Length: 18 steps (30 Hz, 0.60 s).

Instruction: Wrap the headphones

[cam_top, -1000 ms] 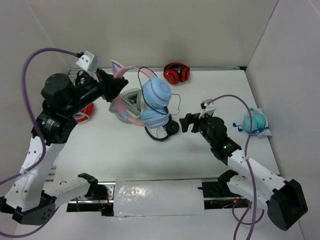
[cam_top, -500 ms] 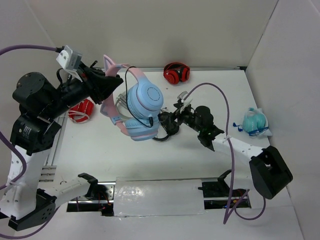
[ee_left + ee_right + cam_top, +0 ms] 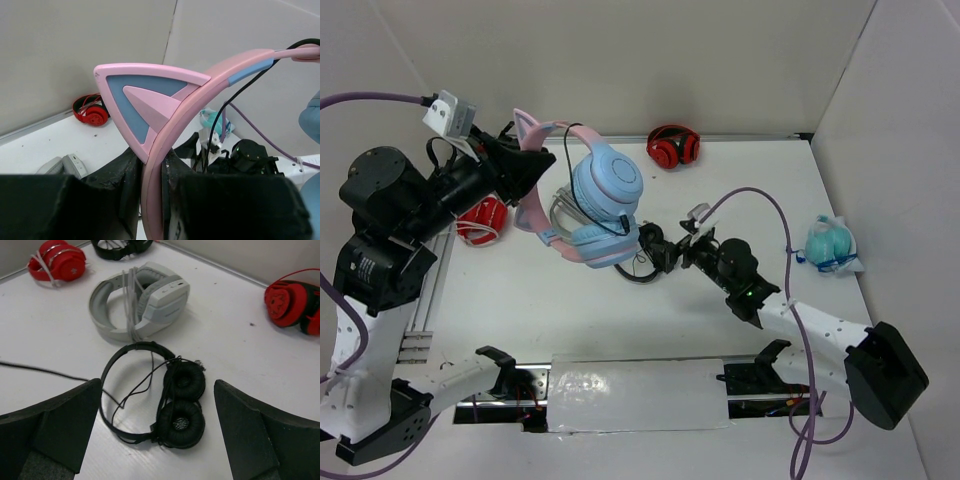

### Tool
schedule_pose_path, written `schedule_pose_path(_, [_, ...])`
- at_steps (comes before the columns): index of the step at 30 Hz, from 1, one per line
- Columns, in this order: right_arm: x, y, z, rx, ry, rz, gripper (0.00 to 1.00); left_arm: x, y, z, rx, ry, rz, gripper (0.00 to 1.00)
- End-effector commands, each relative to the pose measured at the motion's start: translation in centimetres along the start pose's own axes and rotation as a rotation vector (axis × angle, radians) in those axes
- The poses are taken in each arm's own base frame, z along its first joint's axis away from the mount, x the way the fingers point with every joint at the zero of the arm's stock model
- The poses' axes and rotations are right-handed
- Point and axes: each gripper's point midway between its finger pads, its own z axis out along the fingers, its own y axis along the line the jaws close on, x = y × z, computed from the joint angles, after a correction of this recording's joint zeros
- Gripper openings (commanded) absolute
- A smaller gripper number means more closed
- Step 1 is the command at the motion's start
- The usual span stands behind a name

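My left pincer (image 3: pixel 150 190) was clamped on the pink headband of the headphones (image 3: pixel 605 190), just beside a cat ear (image 3: pixel 145 100), holding them above the bench (image 3: pixel 520 300). My right pincer (image 3: pixel 155 425) stood apart over a small black pair (image 3: pixel 175 405), near the blue cups.

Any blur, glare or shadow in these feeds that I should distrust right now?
Top external: even light, sharp, soft shadows only. Left wrist: the cat-ear headphones crowd the lens, background soft, fingers nearly black. Right wrist: small black headphones crisp, no glare, own fingers soft at the edges.
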Motion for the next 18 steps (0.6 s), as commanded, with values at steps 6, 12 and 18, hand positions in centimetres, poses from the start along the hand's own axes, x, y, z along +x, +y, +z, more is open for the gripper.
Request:
schedule_pose_path(6, [1.8, 5.0, 0.9, -0.2, 0.022, -0.023, 1.0, -4.2, -1.0, -1.4, -0.007, -0.143, -0.054, 0.0])
schedule_pose_path(12, [1.5, 6.7, 4.5, -0.257, 0.005, -0.02, 1.0, -4.3, -1.7, -1.3, 0.029, -0.136, -0.065, 0.0])
schedule_pose_path(18, [-0.9, 8.4, 9.4, -0.336, -0.061, 0.016, 0.94, -3.1, -1.9, -1.0, 0.053, -0.122, -0.099, 0.0])
